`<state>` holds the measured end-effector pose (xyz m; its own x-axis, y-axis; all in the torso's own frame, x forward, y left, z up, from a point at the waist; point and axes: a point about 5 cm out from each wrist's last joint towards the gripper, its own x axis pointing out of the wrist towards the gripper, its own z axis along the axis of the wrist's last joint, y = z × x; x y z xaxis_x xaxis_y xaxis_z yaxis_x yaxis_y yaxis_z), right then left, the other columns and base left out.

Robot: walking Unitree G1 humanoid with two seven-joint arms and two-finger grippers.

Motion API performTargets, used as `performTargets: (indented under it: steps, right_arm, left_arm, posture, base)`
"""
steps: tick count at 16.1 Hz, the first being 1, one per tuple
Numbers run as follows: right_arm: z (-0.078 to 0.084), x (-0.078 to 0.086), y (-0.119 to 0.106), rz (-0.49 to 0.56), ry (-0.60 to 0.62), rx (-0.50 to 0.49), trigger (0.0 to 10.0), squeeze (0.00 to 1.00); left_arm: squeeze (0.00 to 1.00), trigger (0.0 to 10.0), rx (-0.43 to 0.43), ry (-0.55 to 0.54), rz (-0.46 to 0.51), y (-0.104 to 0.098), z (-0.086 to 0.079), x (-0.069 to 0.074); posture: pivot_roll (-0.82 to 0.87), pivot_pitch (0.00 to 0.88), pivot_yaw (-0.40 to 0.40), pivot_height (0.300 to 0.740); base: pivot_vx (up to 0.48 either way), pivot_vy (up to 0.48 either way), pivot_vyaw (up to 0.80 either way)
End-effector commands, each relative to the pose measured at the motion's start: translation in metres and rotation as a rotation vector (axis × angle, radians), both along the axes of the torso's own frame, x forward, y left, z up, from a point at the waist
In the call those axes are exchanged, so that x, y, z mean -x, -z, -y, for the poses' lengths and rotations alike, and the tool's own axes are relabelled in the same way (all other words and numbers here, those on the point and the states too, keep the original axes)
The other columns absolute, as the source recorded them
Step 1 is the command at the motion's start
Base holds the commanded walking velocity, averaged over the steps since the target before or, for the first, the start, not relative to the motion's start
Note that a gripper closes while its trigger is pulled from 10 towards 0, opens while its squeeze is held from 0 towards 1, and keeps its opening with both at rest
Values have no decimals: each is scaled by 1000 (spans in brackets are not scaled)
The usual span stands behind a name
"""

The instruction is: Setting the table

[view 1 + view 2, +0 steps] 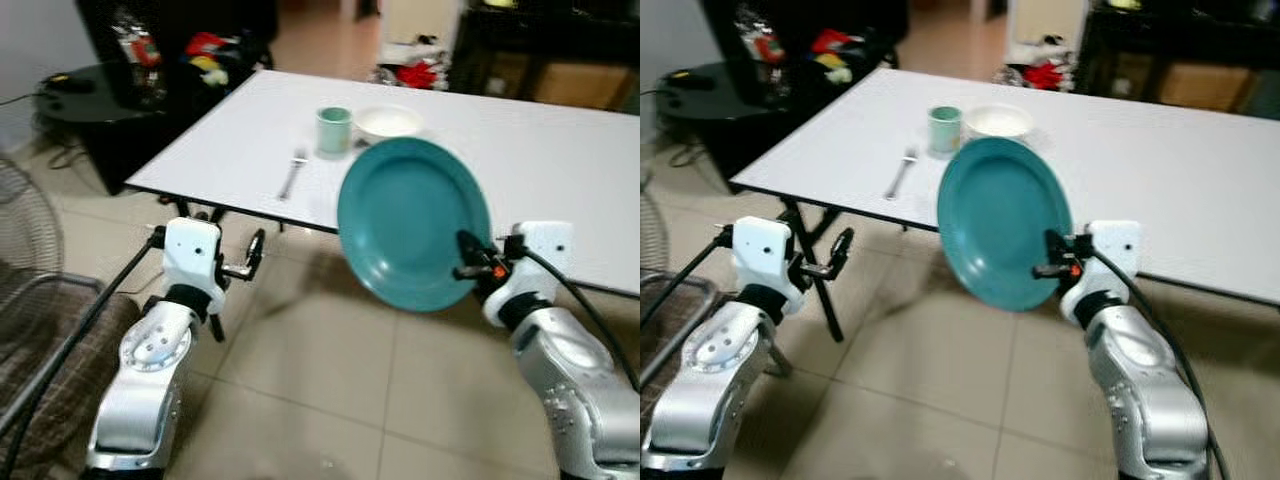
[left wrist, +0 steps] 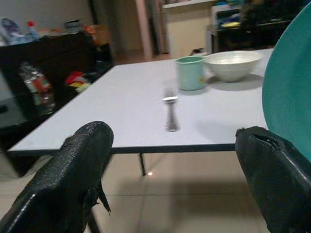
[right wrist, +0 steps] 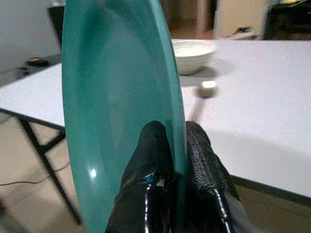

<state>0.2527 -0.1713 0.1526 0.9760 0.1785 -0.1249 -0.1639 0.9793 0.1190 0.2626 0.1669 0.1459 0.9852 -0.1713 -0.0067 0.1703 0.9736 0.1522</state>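
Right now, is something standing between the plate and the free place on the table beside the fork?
Nothing visible does. The right gripper holds the plate upright before the table edge; the fork, cup and bowl lie off to the left and farther back.

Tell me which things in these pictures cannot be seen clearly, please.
- Table near edge: hidden behind the teal plate, head views.
- Cup contents: not visible, side-on angle.
- Fork: blurred, tines unclear, left wrist view.
- Small object near the bowl: too blurred to name, right wrist view.
- Plate's far side: cut off by the edge, left wrist view.
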Motion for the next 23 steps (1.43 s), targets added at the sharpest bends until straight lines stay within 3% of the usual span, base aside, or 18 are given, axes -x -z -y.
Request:
performTargets:
  steps: [1, 23]
  right_arm:
    - [-7, -1, -10, 43, -47, -11, 10000, 0]
    - [-7, -1, -11, 51, -43, -34, 10000, 0]
  left_arm:
    - [0, 10000, -1, -6, 7, -3, -2, -1]
    - [0, 10000, -1, 5, 3, -2, -2, -1]
  posture:
    - [74, 0, 12, 740]
    - [73, 0, 18, 740]
  base:
    - [292, 0, 0]
    - [295, 0, 0]
